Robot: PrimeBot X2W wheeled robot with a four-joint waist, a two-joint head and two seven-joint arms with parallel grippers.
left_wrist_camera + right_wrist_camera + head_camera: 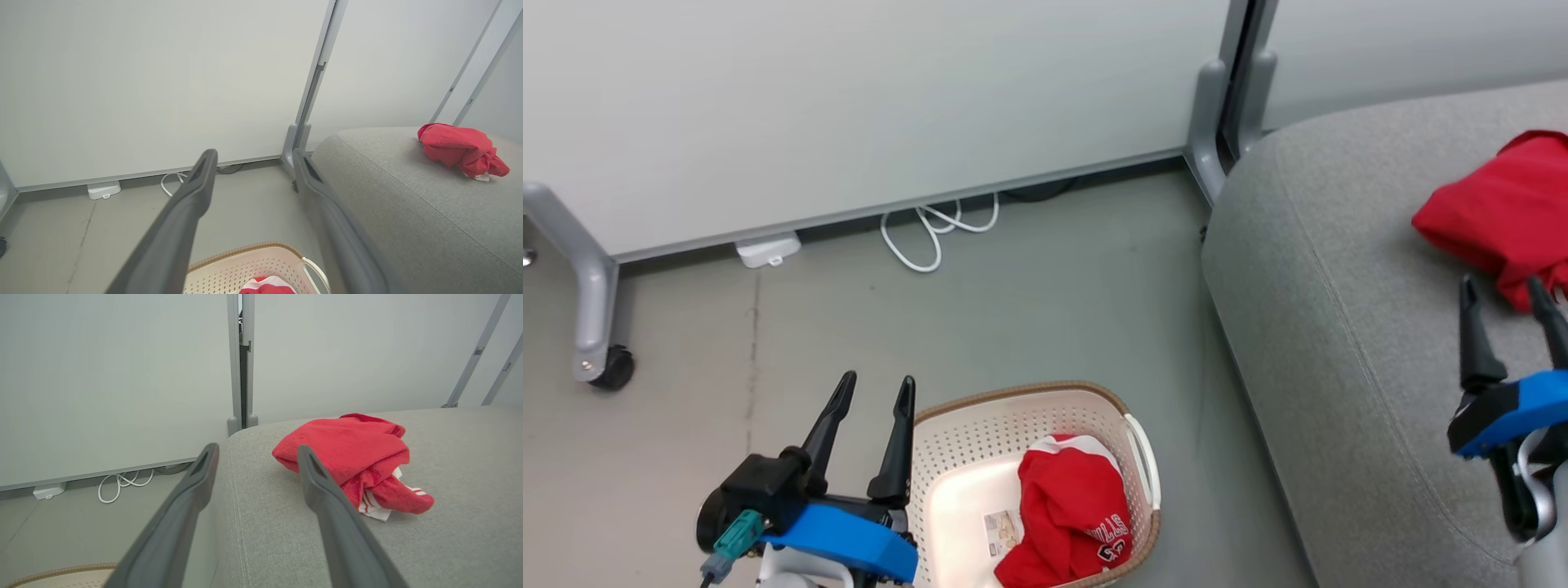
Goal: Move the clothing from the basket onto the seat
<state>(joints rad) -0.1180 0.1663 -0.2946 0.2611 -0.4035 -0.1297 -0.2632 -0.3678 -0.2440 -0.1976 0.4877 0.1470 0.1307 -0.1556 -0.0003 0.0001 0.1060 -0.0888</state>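
One piece of red clothing [1068,518] with white lettering lies bunched in the cream basket [980,429] on the floor; its white-trimmed top [267,286] peeks up in the left wrist view. A second red garment [1507,212] rests crumpled on the grey seat [1339,310], also visible in both wrist views [351,457] [459,148]. My left gripper [880,382] hangs open above the basket's left rim, nothing between its fingers. My right gripper [1505,287] is open over the seat, just short of the red garment, holding nothing.
A white panel wall [849,106] on grey wheeled legs [592,310] stands behind. A white cable loop [931,233] and a white adapter [766,249] lie at its foot. Bare grey floor [1054,310] stretches between basket, wall and seat.
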